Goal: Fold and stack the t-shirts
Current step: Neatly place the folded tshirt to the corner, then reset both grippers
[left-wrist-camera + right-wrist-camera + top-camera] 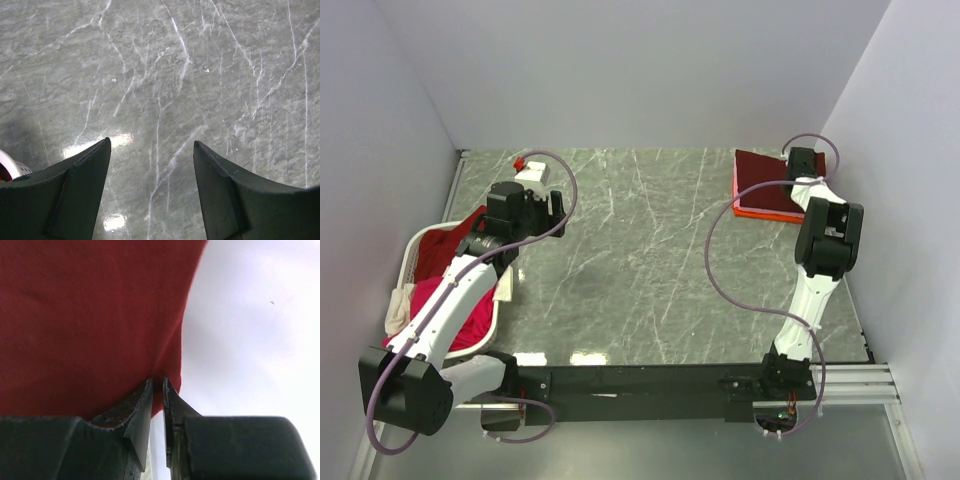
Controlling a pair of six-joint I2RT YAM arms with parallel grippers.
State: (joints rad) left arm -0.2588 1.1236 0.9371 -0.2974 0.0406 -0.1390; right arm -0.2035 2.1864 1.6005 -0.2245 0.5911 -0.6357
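- Right gripper (157, 383): fingers almost together, only a thin slit between them. The edge of the maroon t-shirt (765, 178) runs down into that slit, so I read it as pinched on a thin fold of cloth (the contact itself is hidden behind the fingertips).
- Left gripper (150, 148): fingers well apart and holding nothing, hovering over bare marbled bench (200, 60), just beside the white basket (417, 245).
- Maroon t-shirt, location: far right corner of the bench, near the wall, folded into a flat rectangle. It lies on a pink t-shirt with an orange one beneath (748, 212), which show only as strips along the near and left edges.
- Maroon t-shirt, appearance: deep red, matte knit, smooth with faint creases. No print is visible from the wrist view.
- Handling, my judgement: light, limp and not fragile. It will drape and unfold if lifted by one point, and any drag on the top layer will pull the fold askew.
- Where to hold, my judgement: grip a hem or folded edge, catching all layers together, and keep the lift low.
- Basket contents: a magenta t-shirt (465, 320) bunched loose, a cream t-shirt (398, 308) hanging over the left rim, and a red one at the far side. All are unfolded.
- Progress, my judgement: three shirts stacked, basket shirts yet to be done.
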